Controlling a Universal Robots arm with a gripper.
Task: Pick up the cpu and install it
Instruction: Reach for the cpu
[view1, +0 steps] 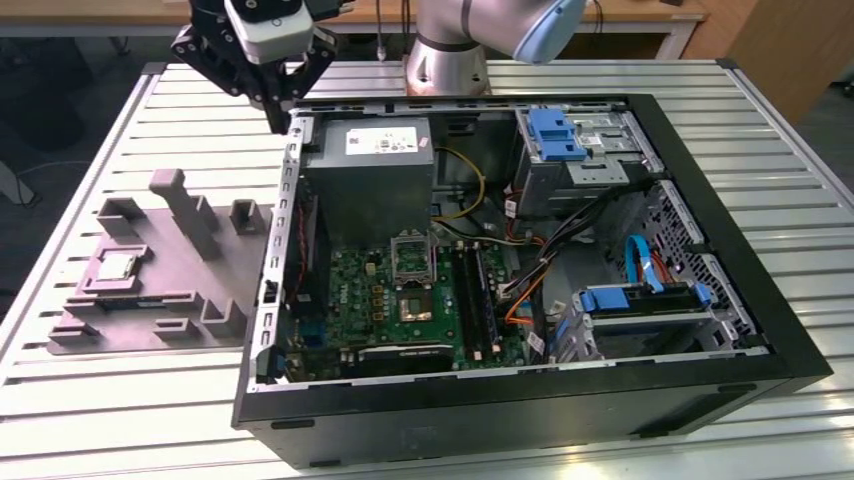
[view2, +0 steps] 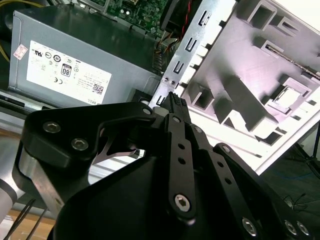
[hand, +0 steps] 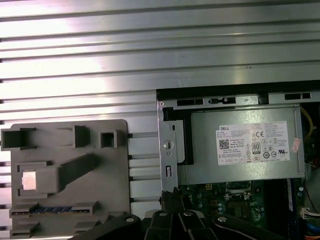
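Observation:
The cpu (view1: 118, 267) is a small pale silver square lying in a recess of the grey plastic fixture (view1: 174, 290), on the table at the exterior view's left. In the wrist views the cpu (hand: 29, 180) (view2: 291, 96) lies flat and untouched. My gripper (view1: 282, 122) hangs above the table by the far left corner of the open computer case (view1: 747, 300), well away from the cpu. Its fingers (view2: 175, 107) are shut together on nothing. The motherboard's socket (view1: 418, 303) lies uncovered inside the case.
A large grey power supply (view1: 371, 170) with a white label fills the case's far left part. Drive cages with blue clips (view1: 558, 135) and loose cables sit at the exterior view's right. The fixture has upright posts (view1: 170, 190). The slatted metal table (view1: 134, 410) surrounds everything.

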